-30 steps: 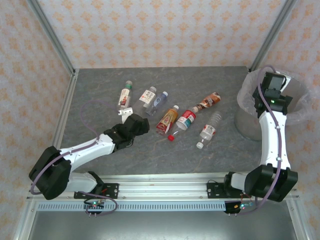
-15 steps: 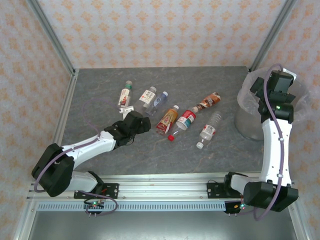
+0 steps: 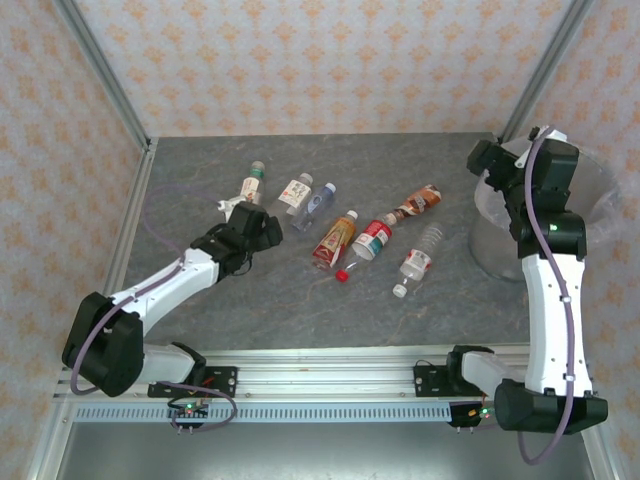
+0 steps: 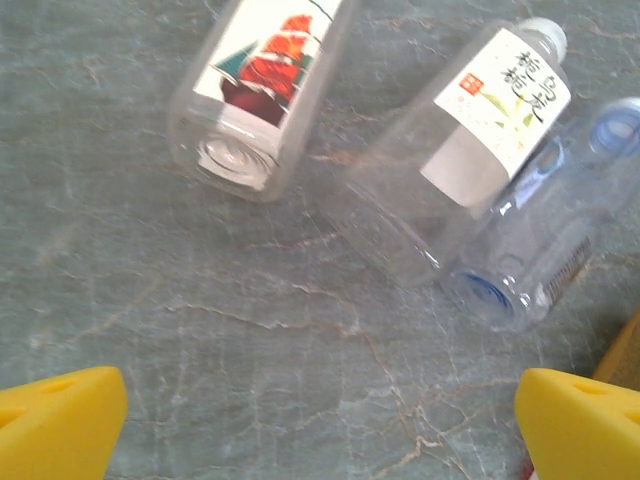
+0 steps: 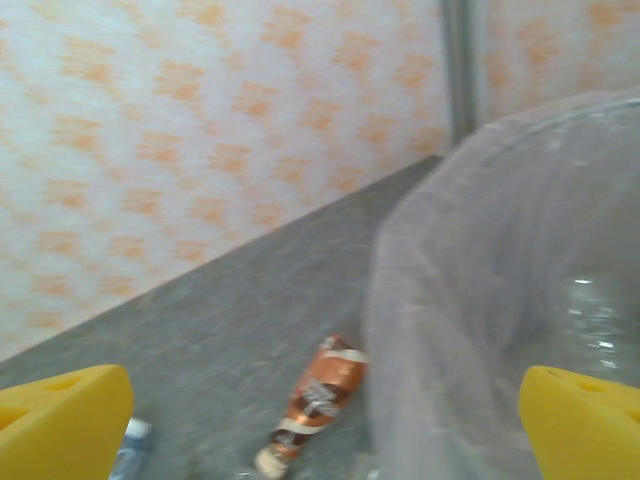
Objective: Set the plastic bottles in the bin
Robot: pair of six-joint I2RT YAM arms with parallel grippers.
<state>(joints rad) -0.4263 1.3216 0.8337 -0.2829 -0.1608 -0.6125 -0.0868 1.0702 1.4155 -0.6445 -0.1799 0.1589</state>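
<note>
The bin stands at the right edge of the counter, with its crinkly clear liner folded over the rim. The right hand hangs in the air beside the bin's far-left rim. Its yellow fingertips are spread wide with nothing between them. In the right wrist view something clear lies inside the bin, too blurred to name.

Seven plastic bottles lie on their sides on the counter, all to the left of the bin. Nearest the bin are the brown-labelled bottle and, nearer the arms' bases, the clear bottle with a white label. Farther from the bin lie the red-labelled bottle and the orange-yellow bottle, side by side. Farther again are the blue-tinted bottle and the white-labelled bottle, which touch along their lengths. The green-capped bottle, with a red and green label, lies farthest from the bin.

The left hand is farther from the bin than any bottle. It is low over the counter just short of the green-capped bottle's base. Its fingertips are released and wide apart, and only bare counter lies between them.
</note>
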